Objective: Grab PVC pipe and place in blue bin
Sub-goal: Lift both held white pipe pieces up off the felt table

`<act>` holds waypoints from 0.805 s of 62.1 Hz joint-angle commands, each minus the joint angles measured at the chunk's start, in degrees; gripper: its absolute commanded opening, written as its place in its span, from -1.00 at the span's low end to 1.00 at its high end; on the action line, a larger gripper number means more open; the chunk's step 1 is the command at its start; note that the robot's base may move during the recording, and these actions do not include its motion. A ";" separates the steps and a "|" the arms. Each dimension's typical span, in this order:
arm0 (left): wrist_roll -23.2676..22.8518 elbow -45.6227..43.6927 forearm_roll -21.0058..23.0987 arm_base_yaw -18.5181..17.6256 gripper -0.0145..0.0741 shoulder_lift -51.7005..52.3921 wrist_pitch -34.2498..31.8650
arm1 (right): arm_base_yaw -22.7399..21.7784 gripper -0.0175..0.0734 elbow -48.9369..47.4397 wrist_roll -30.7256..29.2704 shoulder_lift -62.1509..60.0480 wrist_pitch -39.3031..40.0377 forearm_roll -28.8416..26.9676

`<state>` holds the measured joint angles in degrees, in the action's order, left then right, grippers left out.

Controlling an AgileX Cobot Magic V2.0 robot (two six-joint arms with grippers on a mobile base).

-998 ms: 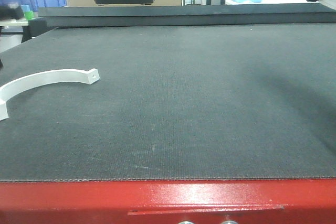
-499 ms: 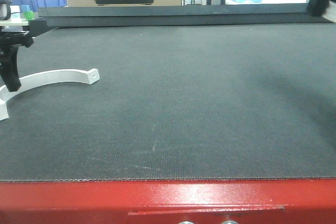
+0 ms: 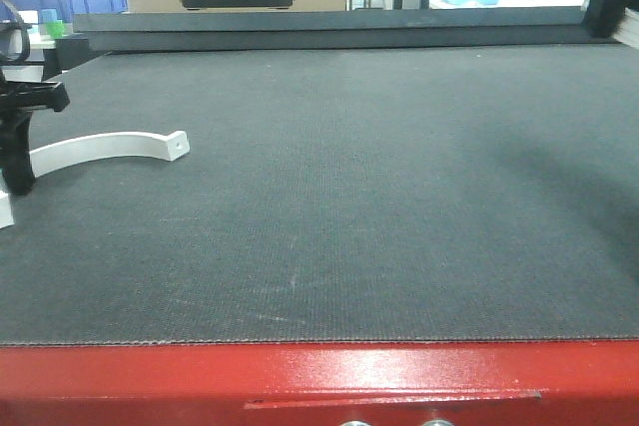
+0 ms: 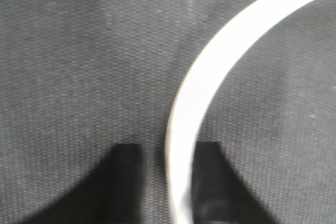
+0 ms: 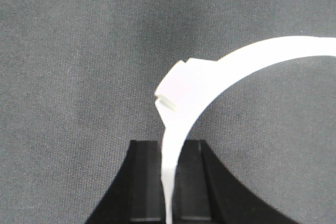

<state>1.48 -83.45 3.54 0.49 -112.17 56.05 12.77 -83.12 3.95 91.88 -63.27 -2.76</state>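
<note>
At nine o'clock our left end effector point(image 4: 167, 150) has dropped, open astride the white curved PVC pipe strip point(image 4: 210, 77), ready to close; our right end effector point(image 5: 169, 145) clamps a second white strip point(image 5: 220, 72).

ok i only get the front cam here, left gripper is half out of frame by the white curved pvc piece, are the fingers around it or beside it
observer: around it. In the left wrist view the left gripper straddles the pvc piece, one finger on each side.
operator: closed on it
observer: not closed. The strip sits close against one finger, and bare mat shows between it and the other.
operator: and the right one, i just see a dark blob top right
observer: the right wrist view shows the right gripper shut on a second white curved piece, with the strip pinched between its fingers.
</note>
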 commanded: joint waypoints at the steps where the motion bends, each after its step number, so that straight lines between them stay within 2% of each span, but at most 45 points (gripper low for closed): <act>1: -0.06 -0.22 1.38 -0.78 -0.79 -0.69 0.88 | -0.04 -0.98 0.13 -0.62 -0.70 0.90 0.72; 3: -0.06 -0.33 1.38 -0.78 -0.93 -0.58 1.57 | -0.04 -0.98 0.01 -0.62 -0.78 0.88 0.72; 8: -0.06 -1.00 1.38 -0.97 -0.92 0.17 3.25 | -0.04 -0.98 -0.12 -0.62 -1.33 1.10 0.72; 24: -0.06 -1.39 1.38 -1.61 -0.92 9.91 1.81 | -0.04 -0.98 -0.12 -1.03 -7.48 5.16 3.21; 44: -0.63 -0.21 1.52 -8.77 -0.92 27.15 -11.41 | -0.04 -0.98 0.45 -1.03 -18.31 12.06 4.40; 50: -1.79 1.81 1.62 -10.70 -0.92 32.37 -18.11 | -0.04 -0.98 3.26 -1.03 -22.55 15.33 4.78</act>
<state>0.93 -83.04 4.64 -8.68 -84.21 43.87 12.77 -81.73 3.48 72.65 -51.21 0.92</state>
